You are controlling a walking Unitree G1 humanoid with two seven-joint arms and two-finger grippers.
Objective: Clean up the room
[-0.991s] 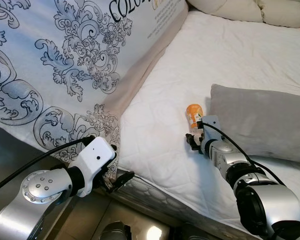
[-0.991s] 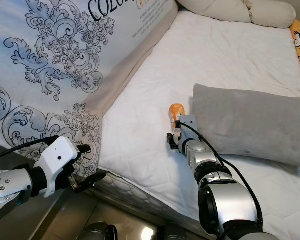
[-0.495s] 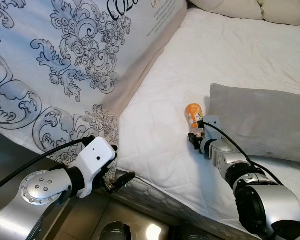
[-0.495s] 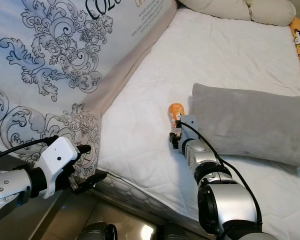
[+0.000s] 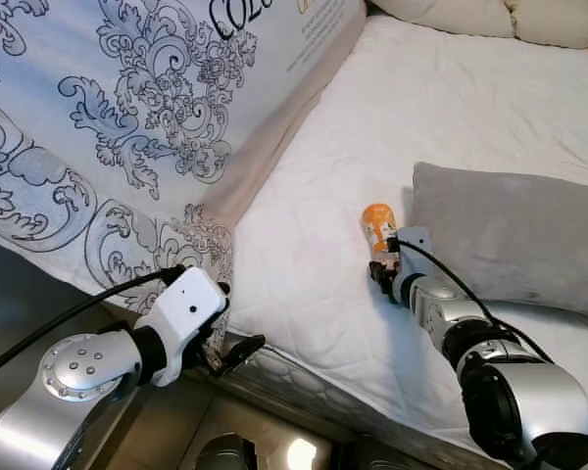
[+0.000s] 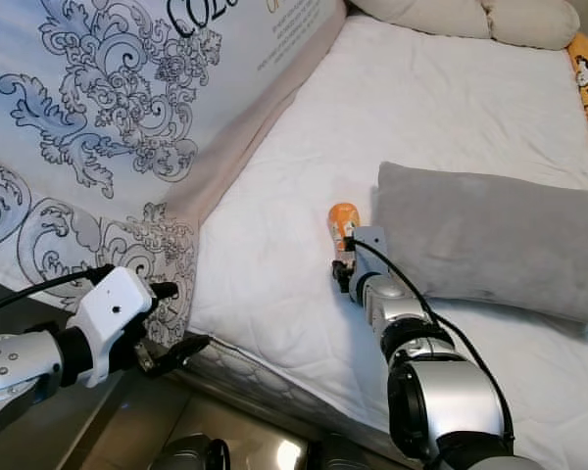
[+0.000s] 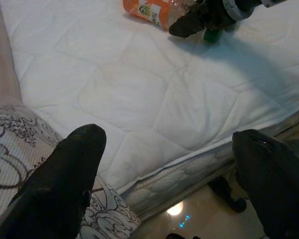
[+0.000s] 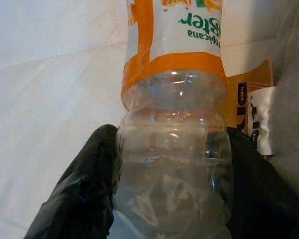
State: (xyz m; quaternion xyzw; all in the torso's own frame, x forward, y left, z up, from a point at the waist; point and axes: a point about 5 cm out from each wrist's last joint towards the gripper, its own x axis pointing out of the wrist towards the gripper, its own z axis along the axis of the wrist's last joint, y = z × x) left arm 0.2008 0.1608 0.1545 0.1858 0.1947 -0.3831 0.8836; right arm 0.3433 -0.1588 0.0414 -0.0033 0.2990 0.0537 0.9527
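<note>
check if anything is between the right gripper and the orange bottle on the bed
Nothing visible is. The right gripper already has the bottle between its fingers, pressed against its clear end. The grey pillow lies beside it, not between them.

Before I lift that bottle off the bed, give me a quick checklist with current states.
1. Right gripper fingers on both sides of the empty orange-labelled bottle: ok.
2. Grip firm enough to lift: cannot tell.
3. Bottle free of the grey pillow: ok, lying beside it.
4. Small card beside the bottle outside the fingers: ok.
5. Left gripper open, raised by the mattress edge, away from the bottle: ok.
</note>
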